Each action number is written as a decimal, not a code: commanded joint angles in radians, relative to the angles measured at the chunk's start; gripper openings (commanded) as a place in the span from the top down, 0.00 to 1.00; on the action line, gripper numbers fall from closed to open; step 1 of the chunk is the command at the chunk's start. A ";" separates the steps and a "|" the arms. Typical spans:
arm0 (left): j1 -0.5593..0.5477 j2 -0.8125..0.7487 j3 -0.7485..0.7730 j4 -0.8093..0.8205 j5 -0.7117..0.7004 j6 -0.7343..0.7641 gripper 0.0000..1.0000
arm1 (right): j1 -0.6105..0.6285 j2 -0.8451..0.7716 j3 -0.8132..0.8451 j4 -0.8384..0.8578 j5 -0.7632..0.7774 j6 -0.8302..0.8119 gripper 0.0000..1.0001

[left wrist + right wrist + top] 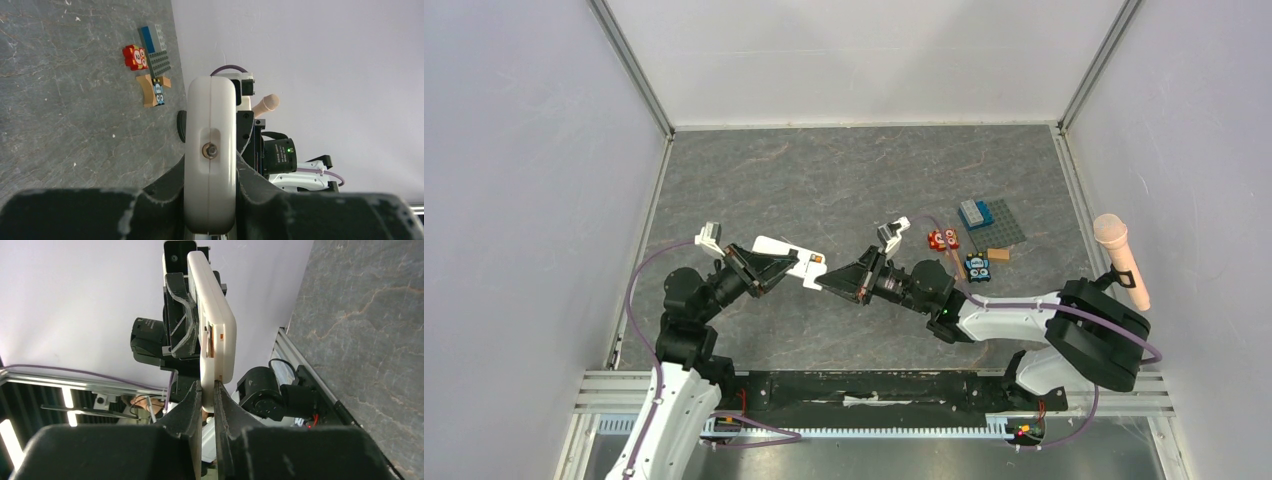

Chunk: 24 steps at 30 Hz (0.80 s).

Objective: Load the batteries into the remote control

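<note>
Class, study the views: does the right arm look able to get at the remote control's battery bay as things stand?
Probably yes. The left pincer holds the remote control off the table, bay end towards the right pincer, whose tips sit right there; nothing stands between.

the far half of the table [824,170] lies open, toy bricks [990,222] crowd its right side, and the remote control [779,250] held aloft bars the middle.
</note>
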 commanded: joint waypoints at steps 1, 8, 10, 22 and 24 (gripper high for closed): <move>-0.020 -0.008 0.058 0.018 0.109 0.025 0.98 | 0.009 -0.020 0.083 -0.003 0.022 -0.124 0.97; -0.020 -0.003 0.064 0.013 0.115 0.056 0.98 | 0.008 -0.045 0.072 0.068 0.049 -0.143 0.97; -0.020 -0.004 0.067 0.003 0.115 0.075 0.98 | 0.008 -0.035 0.074 0.089 0.052 -0.126 0.97; -0.020 0.007 0.087 -0.048 0.098 0.152 0.98 | 0.008 -0.032 0.059 0.141 0.061 -0.088 0.99; -0.020 0.008 0.092 -0.054 0.092 0.153 0.98 | 0.008 -0.032 0.061 0.109 0.055 -0.080 0.99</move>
